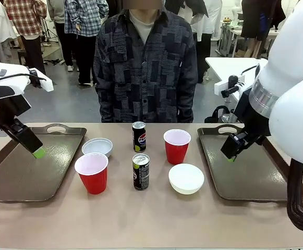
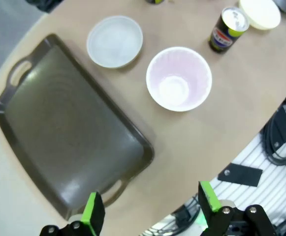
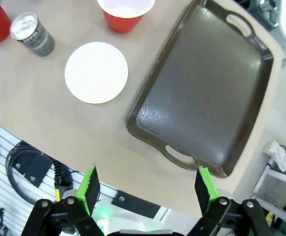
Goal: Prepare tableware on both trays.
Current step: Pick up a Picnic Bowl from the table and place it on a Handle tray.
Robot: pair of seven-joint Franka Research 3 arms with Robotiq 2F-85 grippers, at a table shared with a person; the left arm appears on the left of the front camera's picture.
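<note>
Overhead, the left gripper [image 2: 150, 199] hangs above the left tray [image 2: 59, 137], its black fingers spread wide and its green pads [image 2: 92, 209] clasping nothing. That tray is glossy dark brown plastic, rectangular, with rounded corners, a raised rim and cut-out handles; faint ring marks streak its bare floor. The right gripper [image 3: 146, 179] stands just as far apart, also empty, over the matching right tray [image 3: 206, 88].

Between the trays, on the matte beige tabletop [image 1: 141, 224], the tableware stands loose. The near cup [image 1: 92, 174] and far cup [image 1: 177, 146] are red plastic, tapered and white inside. The far bowl [image 1: 97, 146] is small, round and slightly translucent, and the near bowl [image 1: 186, 178] is opaque white. The far can [image 1: 138, 136] and near can [image 1: 141, 172] are slim and black with silver tops.

In the front view the right arm's dark cable sleeve crosses the right tray's near outer corner, and the left tray runs off the picture edge. The near can's print is too small to read.
</note>
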